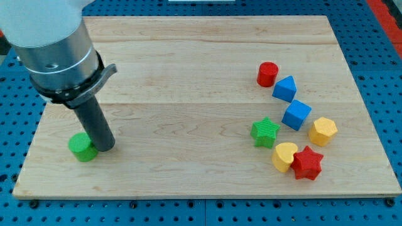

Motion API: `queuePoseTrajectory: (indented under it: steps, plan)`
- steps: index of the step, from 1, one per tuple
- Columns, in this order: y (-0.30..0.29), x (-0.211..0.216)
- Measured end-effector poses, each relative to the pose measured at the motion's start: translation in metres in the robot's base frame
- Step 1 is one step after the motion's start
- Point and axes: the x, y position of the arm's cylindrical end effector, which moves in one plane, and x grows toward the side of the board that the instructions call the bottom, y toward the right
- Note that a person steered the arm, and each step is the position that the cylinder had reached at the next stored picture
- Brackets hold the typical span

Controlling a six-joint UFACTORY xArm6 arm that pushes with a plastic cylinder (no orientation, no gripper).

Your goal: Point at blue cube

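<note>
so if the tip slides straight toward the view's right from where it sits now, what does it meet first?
Probably the green star. My tip sits beside the green cylinder, on its right, and the board between looks free. The yellow heart lies slightly lower; depth is uncertain.

A lab: wooden board (188,56) on blue perforated bench (383,44).

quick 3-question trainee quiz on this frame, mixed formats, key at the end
1. True or false: my tip is touching the blue cube.
2. Which block lies closest to my tip? A) red star B) green cylinder C) yellow hexagon
3. Fill in: the blue cube sits toward the view's ____ side of the wooden board.

Key: 1 false, my tip is far off at the view's left; 2 B; 3 right.
</note>
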Motion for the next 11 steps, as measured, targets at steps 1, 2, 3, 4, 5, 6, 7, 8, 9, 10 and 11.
queuePoseTrajectory:
  steps: [1,2,3,4,5,6,7,8,9,10,11]
  plan:
    - [-0.005,0.000]
    - [-0.004,0.000]
    - [0.049,-0.028]
    - [0.123,-0.070]
    - [0.215,-0.089]
    - [0.286,-0.089]
    - [0.286,-0.089]
    - [0.286,-0.088]
    - [0.288,-0.070]
    - [0.291,-0.062]
    - [0.301,-0.055]
